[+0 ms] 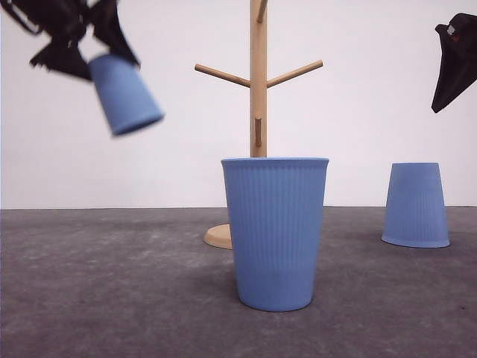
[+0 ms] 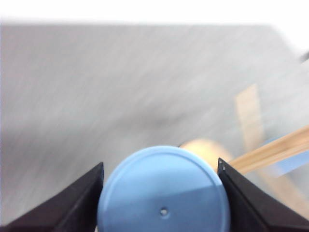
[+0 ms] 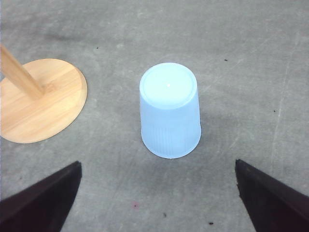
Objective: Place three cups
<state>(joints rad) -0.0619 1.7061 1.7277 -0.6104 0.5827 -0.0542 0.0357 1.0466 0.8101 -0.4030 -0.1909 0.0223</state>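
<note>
- Light-blue plastic, finely ribbed: the held cup (image 1: 124, 94) hangs high at the left of the front view, tilted, its open mouth pointing down and toward the middle, well above the table (image 1: 112, 298).
- The left gripper (image 1: 95, 51) grips that cup at its base end; in the left wrist view the two black fingers (image 2: 77, 203) press against either side of the cup (image 2: 163, 192), whose round base with a small centre dimple faces the camera.
- That wrist view is blurred; behind the cup a wooden peg (image 2: 275, 151) and a pale wooden shape show, too smeared to place further.
- At the centre of the front view the upright cup (image 1: 276, 231) stands mouth up on the grey table, nearest the camera.
- Just behind it rises the wooden cup tree (image 1: 258, 82), with bare pegs angled upward to both sides and its round base (image 1: 220, 236) partly hidden by the upright cup.
- To the right, farther back, the inverted cup (image 1: 416, 204) sits mouth down on the table, well apart from the tree.
- In the right wrist view the same inverted cup (image 3: 170, 108) stands near the tree's base disc (image 3: 43, 104), not touching it.
- The right gripper (image 1: 455, 67) hangs high at the right edge, above that cup; its fingers (image 3: 41, 203) are spread wide with nothing between them.
</note>
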